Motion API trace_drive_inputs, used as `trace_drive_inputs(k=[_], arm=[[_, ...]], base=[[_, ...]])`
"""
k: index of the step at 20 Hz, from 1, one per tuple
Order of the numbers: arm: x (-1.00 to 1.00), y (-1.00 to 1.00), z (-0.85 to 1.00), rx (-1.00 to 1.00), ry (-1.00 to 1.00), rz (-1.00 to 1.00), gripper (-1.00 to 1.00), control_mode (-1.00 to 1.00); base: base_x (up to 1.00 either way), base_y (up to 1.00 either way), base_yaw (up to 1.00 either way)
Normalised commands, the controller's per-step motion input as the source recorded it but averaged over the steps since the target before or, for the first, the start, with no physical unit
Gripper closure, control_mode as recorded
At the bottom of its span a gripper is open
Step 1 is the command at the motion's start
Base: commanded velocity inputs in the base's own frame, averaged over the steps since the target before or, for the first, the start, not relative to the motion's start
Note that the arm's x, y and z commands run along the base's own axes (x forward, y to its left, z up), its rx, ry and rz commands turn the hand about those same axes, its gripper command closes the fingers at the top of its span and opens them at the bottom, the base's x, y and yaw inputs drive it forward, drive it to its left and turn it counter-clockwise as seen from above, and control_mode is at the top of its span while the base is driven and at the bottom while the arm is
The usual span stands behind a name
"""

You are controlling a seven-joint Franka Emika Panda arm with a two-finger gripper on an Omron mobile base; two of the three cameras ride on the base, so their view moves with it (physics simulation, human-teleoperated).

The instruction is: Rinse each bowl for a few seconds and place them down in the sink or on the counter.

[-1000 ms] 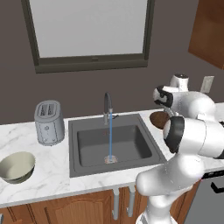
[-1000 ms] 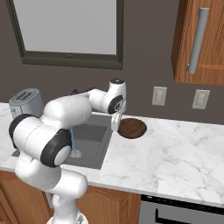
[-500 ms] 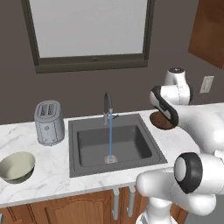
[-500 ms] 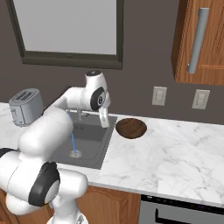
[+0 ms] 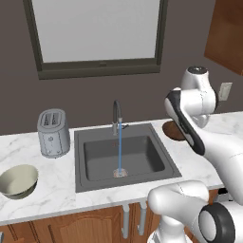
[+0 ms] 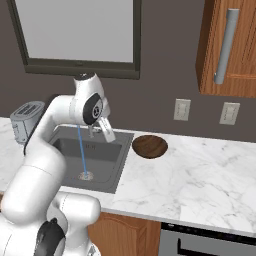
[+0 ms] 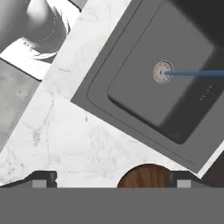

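Pale bowl (image 5: 18, 181): a cream-green bowl is seen upright at the far left of the table (image 5: 52, 178), well apart from the sink and untouched.
Toaster (image 5: 53, 133): a silver toaster is set just behind and to the right of the pale bowl, near the left rim of the sink; it is also seen at the left edge of the right base view (image 6: 26, 120).
Sink (image 5: 97, 180): a dark grey square basin is recessed in the marble table; nothing but water is seen in it. It is also shown from above in the hand view (image 7: 131, 87).
Faucet (image 5: 116, 116): a slim dark arched spout is mounted at the back rim of the sink, and a thin blue stream of water (image 5: 119, 149) is seen falling from it.
Drain (image 5: 120, 172): the round metal drain is struck by the stream; in the hand view (image 7: 162, 72) the stream is seen crossing to it from the right.
Brown bowl (image 6: 149, 146): the dark wood-like bowl is set upright on the table just right of the sink, partly hidden by the arm in the left base view (image 5: 172, 131); its rim is seen at the bottom of the hand view (image 7: 146, 176), between the fingertips.
Pincer (image 7: 111, 178): it is held high above the table, in front of the brown bowl and apart from it; the fingertips (image 7: 43, 178) are spread wide and nothing is gripped.
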Motion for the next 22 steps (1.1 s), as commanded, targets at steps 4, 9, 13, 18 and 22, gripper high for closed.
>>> trace_drive_inputs(k=[4, 9, 13, 18, 22], arm=[[-0.43, 0.42, 0.59, 0.01, 0.02, 0.20, -1.00, -1.00], [-0.54, 0.59, 0.31, 0.04, 0.02, 0.14, -1.00, -1.00], [-0.49, 0.77, 0.15, 0.04, -0.01, 0.06, -1.00, -1.00], [-0.38, 0.79, 0.04, 0.04, -0.01, 0.05, -1.00, -1.00], [-0.30, 0.72, 0.00, 0.06, 0.00, 0.06, -1.00, -1.00]], base=[[0.00, 0.00, 0.00], [0.00, 0.00, 0.00], [0.00, 0.00, 0.00], [0.00, 0.00, 0.00], [0.00, 0.00, 0.00]])
